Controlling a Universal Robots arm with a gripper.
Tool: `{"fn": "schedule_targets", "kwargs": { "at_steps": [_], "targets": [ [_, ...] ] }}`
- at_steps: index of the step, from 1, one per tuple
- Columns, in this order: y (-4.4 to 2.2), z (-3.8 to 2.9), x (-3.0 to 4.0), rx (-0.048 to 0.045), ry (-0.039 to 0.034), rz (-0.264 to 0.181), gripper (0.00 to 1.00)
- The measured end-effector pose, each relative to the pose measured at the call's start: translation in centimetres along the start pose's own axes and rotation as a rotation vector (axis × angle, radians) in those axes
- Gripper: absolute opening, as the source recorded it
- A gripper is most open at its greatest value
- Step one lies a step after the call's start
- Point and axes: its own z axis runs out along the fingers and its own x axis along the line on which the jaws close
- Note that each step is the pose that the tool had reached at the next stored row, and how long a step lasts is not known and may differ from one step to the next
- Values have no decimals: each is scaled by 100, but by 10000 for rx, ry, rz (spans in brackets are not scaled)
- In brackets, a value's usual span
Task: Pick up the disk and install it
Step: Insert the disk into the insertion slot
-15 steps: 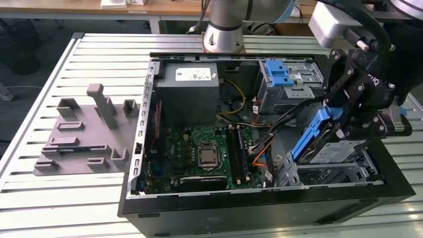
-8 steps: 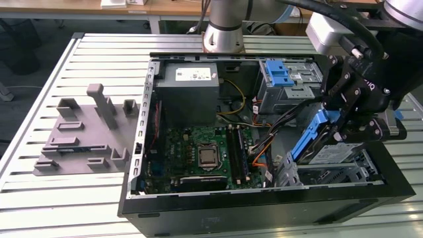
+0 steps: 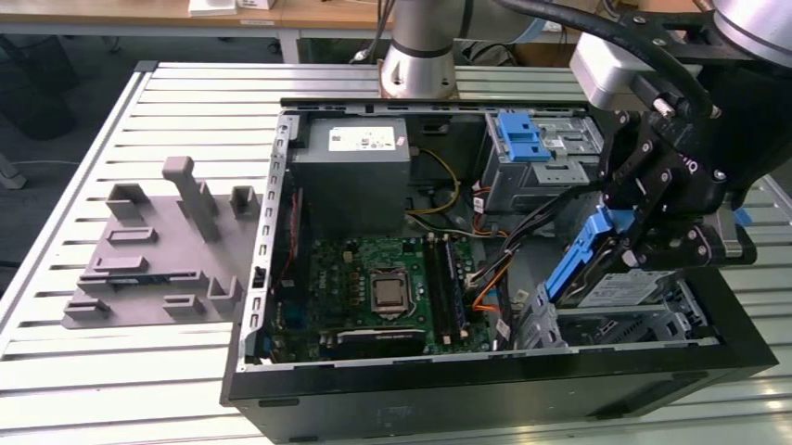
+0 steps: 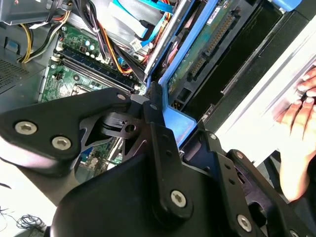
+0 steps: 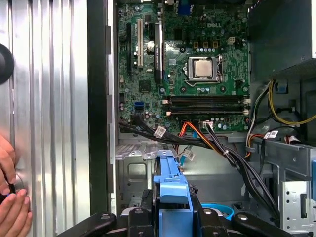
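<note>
Between my two fingers sits the disk (image 3: 577,264): my gripper (image 3: 637,246) is pinched on the end of its blue carrier frame, one finger on each side, as the first wrist view shows. The disk hangs on edge and tilted. Its long axis runs from my gripper down toward the metal drive bay (image 3: 613,329), in the corner of the open computer case (image 3: 495,389) at the exterior view's right. I cannot tell whether its lower end touches the bay. By my judgement it is lifted but not yet seated, since the axis slants against the bay. Orange and black cables (image 5: 222,148) pass between the bay and the motherboard (image 3: 371,287). Well apart on the table (image 3: 99,371) stands the grey holder block (image 3: 155,250). A person's hand (image 5: 11,197) rests on the table outside the case wall.
</note>
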Motion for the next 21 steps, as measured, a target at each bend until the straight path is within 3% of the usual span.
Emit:
{"fn": "schedule_targets", "kwargs": {
  "at_steps": [7,8,9,14,17,18,20,21],
  "targets": [
    [0,3,0,0,8,0,38],
    [0,6,0,0,7,0,44],
    [0,9,0,0,9,0,44],
    [-1,84,1,0,8,0,44],
    [-1,122,2,1,7,0,31],
    [-2,134,2,3,7,0,31],
    [-2,152,2,4,8,0,19],
    [-2,159,2,4,8,0,19]
  ]
}}
